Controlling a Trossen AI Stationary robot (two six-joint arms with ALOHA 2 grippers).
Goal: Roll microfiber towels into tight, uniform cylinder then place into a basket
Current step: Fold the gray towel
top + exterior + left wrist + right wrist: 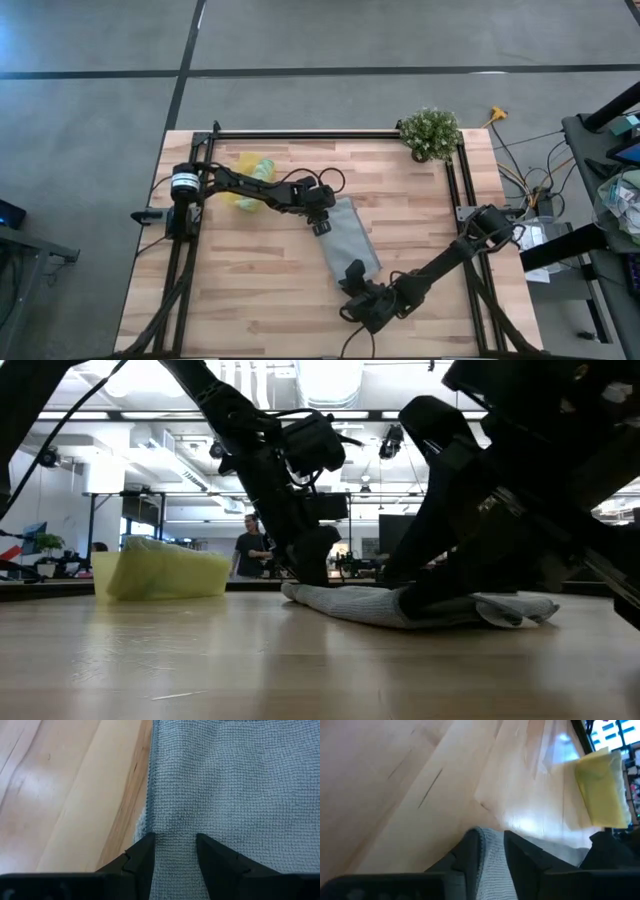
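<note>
A grey-blue microfiber towel, folded into a long strip, lies slantwise on the wooden table's middle. My left gripper is down on its far end, with cloth between its fingers. At the near end my right gripper is closing on a raised hump of the cloth. The yellow basket stands at the far left, beyond the left gripper, and something light green shows in it. My left gripper comes slanting down from the table's left onto the towel's far end, close to its side edge. Both fingertips rest on the cloth with a strip of it between them. The towel lies flat on the table. My right gripper is closing on a raised hump of cloth at the towel's near end between its two fingers. It comes in low and slanting from the near right. One layer or several, I cannot tell. The rest of the towel lies on the table.
A leafy potted plant stands at the far right corner. Black frame rails run along the far edge and both sides. Bare wood lies at the near left and at the right of the towel. A person stands in the room behind.
</note>
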